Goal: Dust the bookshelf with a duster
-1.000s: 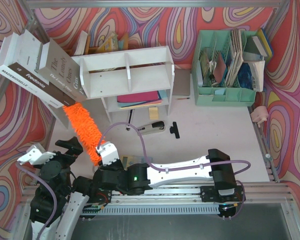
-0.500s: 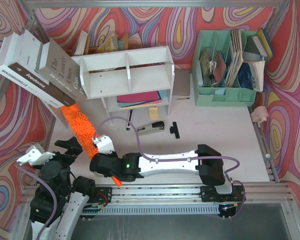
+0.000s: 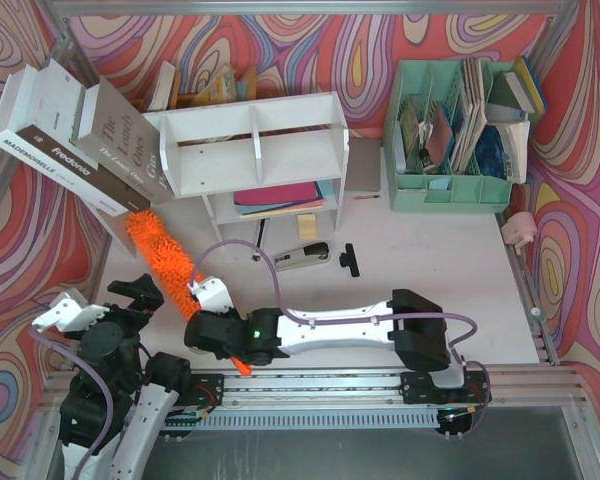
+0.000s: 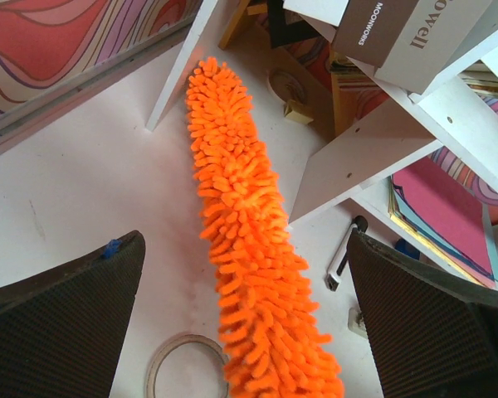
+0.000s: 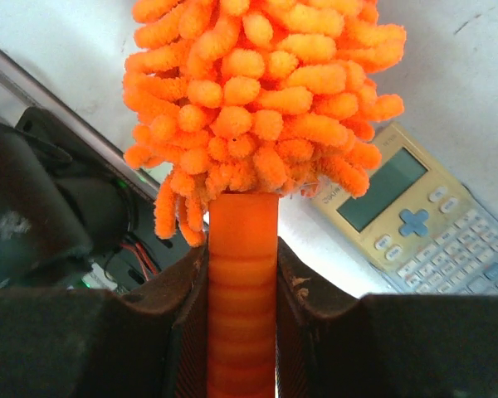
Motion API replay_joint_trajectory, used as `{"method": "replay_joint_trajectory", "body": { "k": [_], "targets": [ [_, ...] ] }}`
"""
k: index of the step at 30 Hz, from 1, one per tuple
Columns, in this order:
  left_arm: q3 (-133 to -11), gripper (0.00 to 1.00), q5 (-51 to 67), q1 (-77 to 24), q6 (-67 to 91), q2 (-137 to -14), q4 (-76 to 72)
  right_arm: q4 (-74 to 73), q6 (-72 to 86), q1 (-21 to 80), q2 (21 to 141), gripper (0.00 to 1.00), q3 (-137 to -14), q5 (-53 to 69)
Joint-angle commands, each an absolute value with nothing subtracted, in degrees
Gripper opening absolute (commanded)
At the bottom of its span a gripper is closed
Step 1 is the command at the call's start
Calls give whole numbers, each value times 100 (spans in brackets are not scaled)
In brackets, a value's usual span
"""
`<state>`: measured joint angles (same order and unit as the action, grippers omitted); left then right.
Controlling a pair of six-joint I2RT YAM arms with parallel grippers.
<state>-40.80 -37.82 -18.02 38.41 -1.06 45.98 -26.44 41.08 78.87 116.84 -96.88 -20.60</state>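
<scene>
Duster sits in our right tool, whose two fingers are pressed in on the slim orange handle from both sides, just below where the fluffy head begins. In the overhead view the orange head slants up and to the left from that tool, over the left part of the bench. Its tip lies under the lower corners of the large books that lean against the left end of the bookshelf. From the left wrist view the tip is close to a white upright panel of the shelf, though we cannot tell whether it touches the panel or the bench below.

Our left tool is spread wide, with the duster head beyond the tips of its dark fingers and clear of both. A tape ring lies on the bench beneath.

We see the bookshelf at the back of the bench, left of centre, its upper tier split by a divider and its lower tier holding flat pink and coloured folders. A stapler and a small black clip lie in front of it. A mint-green file organiser stands well to the right. A calculator lies on the bench just beside the duster head near the right tool.
</scene>
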Motion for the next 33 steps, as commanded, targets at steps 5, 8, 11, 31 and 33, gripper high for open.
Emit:
{"method": "replay_joint_trajectory", "body": {
  "k": [5, 8, 11, 31, 33],
  "targets": [
    [-4158, 99, -3911, -1767, 3866, -29, 4653, -1538, 3562, 8329, 10732, 0, -9261, -2840],
    [-4159, 98, -3915, -1767, 3874, -26, 4651, -1681, 3485, 8323, 10880, 0, -9316, -2700],
    [-4157, 98, -3928, -1758, 3875, -26, 4646, -2077, 3556, 8318, 11054, 0, -9397, -2691],
    [-4100, 98, -3937, -1731, 3856, -33, 4606, -2061, 3457, 7884, 11004, 0, -9398, -2511],
    [-4105, 98, -3945, -1723, 3857, -26, 4608, -1835, 3305, 7884, 10873, 0, -9396, -2567]
  ]
}}
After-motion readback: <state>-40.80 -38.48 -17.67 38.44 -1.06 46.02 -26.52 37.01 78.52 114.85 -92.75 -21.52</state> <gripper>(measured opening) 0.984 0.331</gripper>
